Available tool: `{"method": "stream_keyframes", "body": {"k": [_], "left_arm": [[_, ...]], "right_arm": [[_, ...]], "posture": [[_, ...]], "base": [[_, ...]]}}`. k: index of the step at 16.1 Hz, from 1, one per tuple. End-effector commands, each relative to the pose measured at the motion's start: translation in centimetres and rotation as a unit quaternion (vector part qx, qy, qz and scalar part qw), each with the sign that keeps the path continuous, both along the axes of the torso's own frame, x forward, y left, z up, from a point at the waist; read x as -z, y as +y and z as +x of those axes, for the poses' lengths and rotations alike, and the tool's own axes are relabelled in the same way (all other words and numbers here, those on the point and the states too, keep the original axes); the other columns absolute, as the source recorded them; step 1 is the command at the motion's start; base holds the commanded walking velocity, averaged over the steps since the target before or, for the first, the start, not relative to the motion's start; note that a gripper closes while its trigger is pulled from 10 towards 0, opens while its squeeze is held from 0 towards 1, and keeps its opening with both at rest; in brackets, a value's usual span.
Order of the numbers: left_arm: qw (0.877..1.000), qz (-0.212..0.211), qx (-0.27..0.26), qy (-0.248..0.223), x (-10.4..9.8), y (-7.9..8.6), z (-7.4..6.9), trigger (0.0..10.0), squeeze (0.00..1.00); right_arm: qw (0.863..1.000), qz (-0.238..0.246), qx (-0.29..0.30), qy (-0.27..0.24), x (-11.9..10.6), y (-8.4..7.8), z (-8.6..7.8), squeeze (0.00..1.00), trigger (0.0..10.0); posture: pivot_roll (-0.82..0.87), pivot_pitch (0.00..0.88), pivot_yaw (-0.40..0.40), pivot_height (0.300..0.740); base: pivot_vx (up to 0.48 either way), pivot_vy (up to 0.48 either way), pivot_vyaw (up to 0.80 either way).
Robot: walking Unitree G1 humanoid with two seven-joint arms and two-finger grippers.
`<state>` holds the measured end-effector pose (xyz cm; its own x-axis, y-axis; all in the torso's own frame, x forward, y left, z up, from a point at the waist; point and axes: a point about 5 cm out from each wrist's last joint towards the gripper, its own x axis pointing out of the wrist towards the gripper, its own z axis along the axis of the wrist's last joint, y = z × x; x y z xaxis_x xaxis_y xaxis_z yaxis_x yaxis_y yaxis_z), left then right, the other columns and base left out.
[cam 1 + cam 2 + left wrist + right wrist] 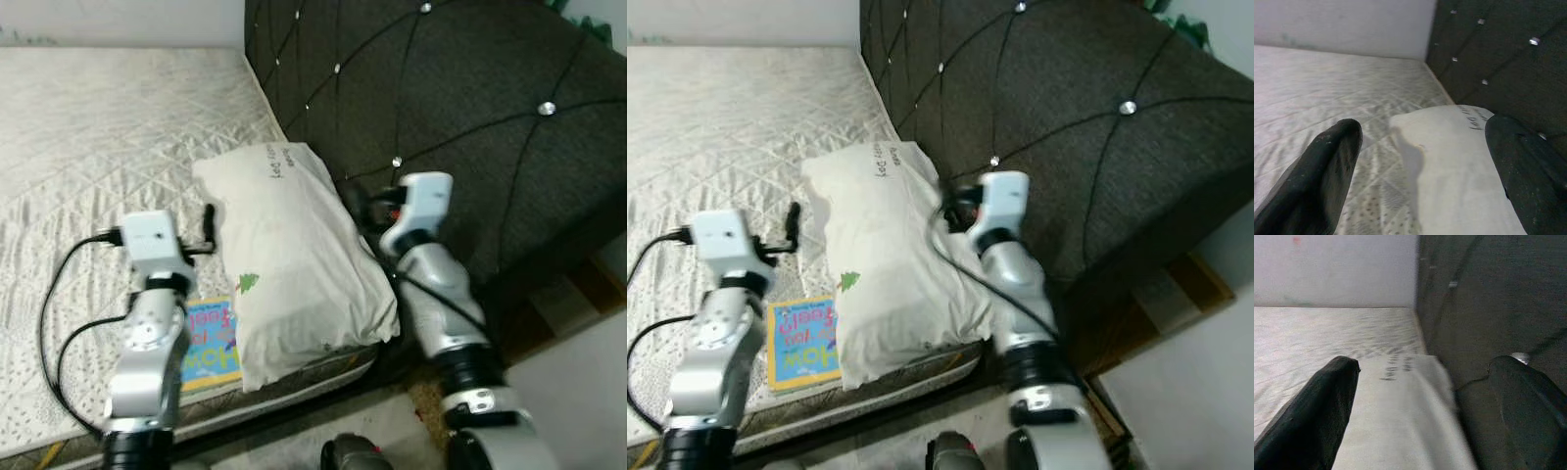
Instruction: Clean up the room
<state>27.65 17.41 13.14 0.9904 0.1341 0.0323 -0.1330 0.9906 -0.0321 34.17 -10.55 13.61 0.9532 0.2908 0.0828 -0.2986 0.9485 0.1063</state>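
Nearest the camera, the two silver forearms reach out over the side edge of the mattress (88,127), and between them lies the pillow (294,264), the likely thing to tidy. It rests on the mattress corner, its long side pressed against the dark tufted headboard (470,117), its near end slightly overhanging the mattress edge. It looks soft, plump and light, with a loose, creased cotton cover bearing some handwriting and a small green print. It should sag and fold when lifted from one point, so a pinch on a bunched corner or edge of the cover, or a squeeze from both sides at its middle, seems the safest hold; the fabric is unlikely to slip.

The left gripper (208,232) hovers just beside the pillow's left edge, fingers spread wide and empty in its wrist view. The right gripper (1420,396) sits at the pillow's far side by the headboard, likewise wide apart, straddling the pillow's edge and gripping nothing.

A colourful children's book (211,343) lies flat on the mattress, touching the pillow's left side, partly under the left forearm.
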Motion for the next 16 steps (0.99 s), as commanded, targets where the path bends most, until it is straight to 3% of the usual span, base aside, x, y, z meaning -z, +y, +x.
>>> {"method": "stream_keyframes", "body": {"k": [1, 6, 16], "left_arm": [[1.0, -0.004, 0.009, 0.001, -0.03, -0.19, -0.09, 10.0, 0.0], [1.0, -0.012, 0.016, -0.008, -0.25, -0.41, 0.14, 10.0, 0.0], [0.999, -0.038, 0.013, -0.017, 0.0, -0.31, 0.0, 10.0, 0.0]], "right_arm": [[1.0, -0.002, 0.004, -0.01, -0.63, -0.29, 0.09, 0.0, 10.0], [1.0, 0.001, 0.029, 0.0, -0.3, -0.7, -0.01, 0.0, 10.0], [1.0, -0.006, 0.021, 0.009, -0.12, -0.92, 0.1, 0.0, 10.0]], "posture": [[0.05, 0.0, -0.112, 0.74], [0.04, 0.0, -0.092, 0.74], [0.04, 0.0, -0.106, 0.74]], "base": [[0.0, 0.0, 0.0], [0.0, 0.061, 0.0], [0.0, 0.48, 0.0]]}}
